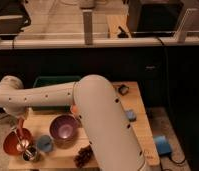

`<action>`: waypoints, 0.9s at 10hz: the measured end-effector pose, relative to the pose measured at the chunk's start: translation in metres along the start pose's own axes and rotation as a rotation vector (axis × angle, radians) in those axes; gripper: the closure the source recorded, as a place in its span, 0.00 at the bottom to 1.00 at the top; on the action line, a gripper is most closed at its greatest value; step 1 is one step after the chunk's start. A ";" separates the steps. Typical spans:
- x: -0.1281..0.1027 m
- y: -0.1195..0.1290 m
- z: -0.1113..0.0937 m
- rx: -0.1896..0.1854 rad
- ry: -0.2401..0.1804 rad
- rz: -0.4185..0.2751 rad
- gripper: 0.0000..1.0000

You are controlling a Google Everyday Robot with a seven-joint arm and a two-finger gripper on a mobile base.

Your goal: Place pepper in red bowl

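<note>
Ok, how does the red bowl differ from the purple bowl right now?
Colour: the red bowl is red-orange, the purple bowl purple. Size: the red bowl looks about as large as the purple bowl. View: the gripper hangs at the red bowl's far rim and covers part of it, while the purple bowl's inside shows whole. Both are round, upright and sit on the wooden table.

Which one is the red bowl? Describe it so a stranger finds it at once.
Start at the light wooden table and go to its front left corner in the camera view. There sits the round red-orange bowl with a darker inside, the robot's gripper right over it. It is the only red dish, left of the small blue cup and the purple bowl.
</note>
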 end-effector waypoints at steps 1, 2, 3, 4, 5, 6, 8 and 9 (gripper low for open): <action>-0.001 0.000 -0.002 0.007 -0.015 0.000 0.20; 0.001 0.001 -0.002 0.028 -0.050 0.005 0.20; 0.003 0.002 -0.003 0.074 -0.121 0.015 0.20; 0.003 0.001 -0.002 0.086 -0.160 0.026 0.20; 0.002 -0.001 -0.001 0.089 -0.189 0.033 0.20; 0.003 -0.001 0.000 0.094 -0.224 0.049 0.20; 0.004 -0.001 0.001 0.096 -0.228 0.054 0.20; 0.004 -0.002 0.001 0.096 -0.228 0.053 0.20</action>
